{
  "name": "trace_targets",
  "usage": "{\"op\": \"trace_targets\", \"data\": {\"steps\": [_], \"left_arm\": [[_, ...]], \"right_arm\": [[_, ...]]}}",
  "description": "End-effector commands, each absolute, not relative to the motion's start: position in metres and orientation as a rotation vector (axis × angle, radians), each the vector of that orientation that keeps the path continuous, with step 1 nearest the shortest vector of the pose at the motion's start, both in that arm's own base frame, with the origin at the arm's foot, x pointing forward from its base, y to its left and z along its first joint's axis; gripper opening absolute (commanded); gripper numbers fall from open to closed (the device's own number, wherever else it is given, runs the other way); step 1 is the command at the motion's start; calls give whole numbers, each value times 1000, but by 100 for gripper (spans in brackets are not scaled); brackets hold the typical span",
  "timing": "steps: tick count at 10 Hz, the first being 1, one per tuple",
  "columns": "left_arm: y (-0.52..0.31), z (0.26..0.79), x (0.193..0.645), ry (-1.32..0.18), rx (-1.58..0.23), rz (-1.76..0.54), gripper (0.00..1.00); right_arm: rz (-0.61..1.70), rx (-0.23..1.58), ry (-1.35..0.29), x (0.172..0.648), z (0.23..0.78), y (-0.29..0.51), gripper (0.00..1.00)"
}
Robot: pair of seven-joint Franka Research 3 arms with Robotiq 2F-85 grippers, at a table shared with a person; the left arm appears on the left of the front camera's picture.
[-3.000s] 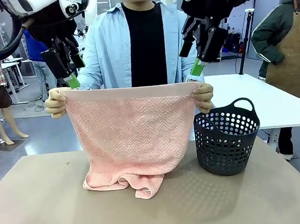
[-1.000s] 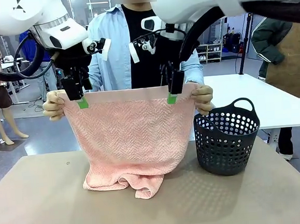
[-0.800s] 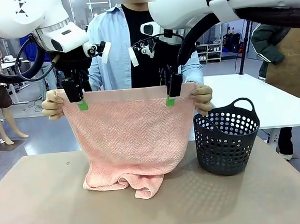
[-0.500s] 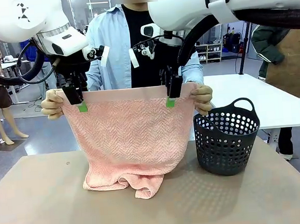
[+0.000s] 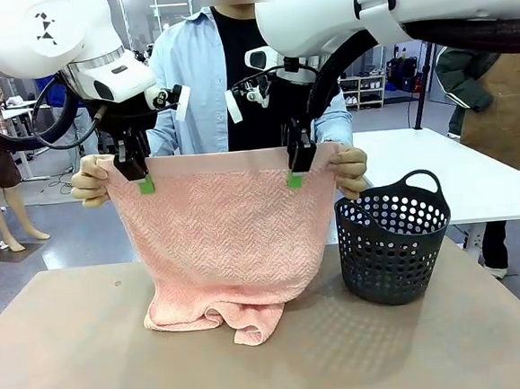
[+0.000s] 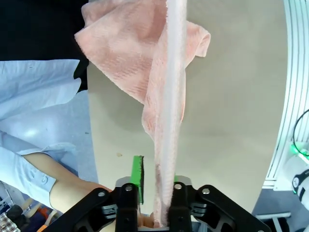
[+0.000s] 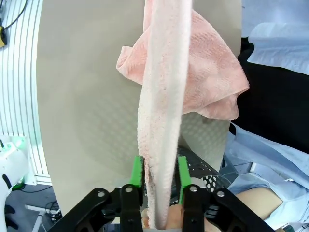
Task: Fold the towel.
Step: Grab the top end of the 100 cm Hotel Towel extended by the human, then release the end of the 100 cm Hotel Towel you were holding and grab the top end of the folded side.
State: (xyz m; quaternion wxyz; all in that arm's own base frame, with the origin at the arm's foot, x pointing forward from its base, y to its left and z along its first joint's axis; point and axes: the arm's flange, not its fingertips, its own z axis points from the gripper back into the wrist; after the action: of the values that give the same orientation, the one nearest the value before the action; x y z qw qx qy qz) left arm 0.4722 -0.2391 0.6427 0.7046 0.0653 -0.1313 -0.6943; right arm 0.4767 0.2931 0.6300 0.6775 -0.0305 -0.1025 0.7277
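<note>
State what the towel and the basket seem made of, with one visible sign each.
The towel: probably cotton terry, matte; herringbone weave, limp drape. The basket: probably moulded plastic, dark grey, dull; rigid wall with rows of round holes.

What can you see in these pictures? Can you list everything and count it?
towel: one, pale pink, held up by its top edge, bottom bunched on the table.
basket: one, dark grey with holes, on the table, picture right of the towel.
table: one, beige, under both.
white table: one, behind the basket.
person's hands: two, at the towel's top corners; the second is above the basket.
left gripper: one, black with green pads, astride the towel's top edge.
right gripper: one, same colours, astride the same edge.
</note>
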Motion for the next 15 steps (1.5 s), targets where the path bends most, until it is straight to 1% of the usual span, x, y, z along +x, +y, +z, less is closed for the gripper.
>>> {"op": "trace_targets", "data": {"steps": [1,5,7,8,9,15], "left_arm": [[-239,641,473,-272,155,-1504,0],[-237,645,475,-260,164,-1498,0],[-236,645,477,-262,118,-1469,0],[-238,641,473,-286,140,-1526,0],[-238,641,473,-286,140,-1526,0],[-238,641,473,-286,140,-1526,0]], "right_arm": [[1601,-77,-212,480,633,299,0],[1592,-72,-205,486,631,297,0],[1576,-50,-216,489,630,292,0],[1569,-44,-197,491,628,286,0],[1615,-57,-224,485,628,293,0],[1615,-57,-224,485,628,293,0]]}}
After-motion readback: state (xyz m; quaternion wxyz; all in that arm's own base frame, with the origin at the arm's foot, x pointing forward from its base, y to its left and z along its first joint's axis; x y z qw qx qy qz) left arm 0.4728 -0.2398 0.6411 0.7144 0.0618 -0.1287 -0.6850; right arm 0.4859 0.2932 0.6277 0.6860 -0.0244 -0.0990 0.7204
